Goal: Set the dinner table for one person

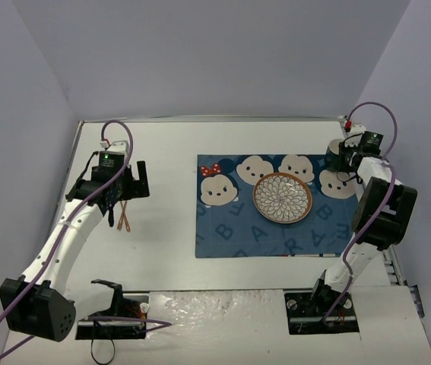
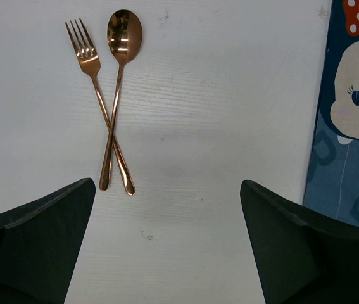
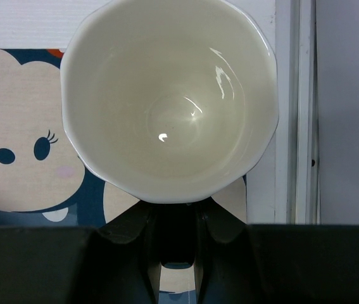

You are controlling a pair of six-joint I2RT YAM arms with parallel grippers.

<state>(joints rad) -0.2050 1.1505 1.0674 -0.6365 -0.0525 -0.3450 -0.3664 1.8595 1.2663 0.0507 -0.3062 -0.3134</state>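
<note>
A copper fork (image 2: 94, 76) and a copper spoon (image 2: 123, 31) lie crossed on the white dinner table (image 2: 217, 126), left of the dark blue cartoon mat (image 1: 230, 228). My left gripper (image 2: 166, 240) is open and empty well above the table, with the cutlery handles ahead of its left finger; from above it (image 1: 112, 190) is over the cutlery (image 1: 124, 217). A patterned plate (image 1: 283, 198) sits on the mat. My right gripper (image 3: 179, 215) is shut on the dark handle of a cup (image 3: 170, 101), white inside, over the mat's far right corner (image 1: 338, 158).
The table's metal edge (image 3: 302, 114) runs close to the right of the cup. The mat's left border (image 2: 350, 177) lies beside my left gripper's right finger. Grey walls enclose the table on three sides.
</note>
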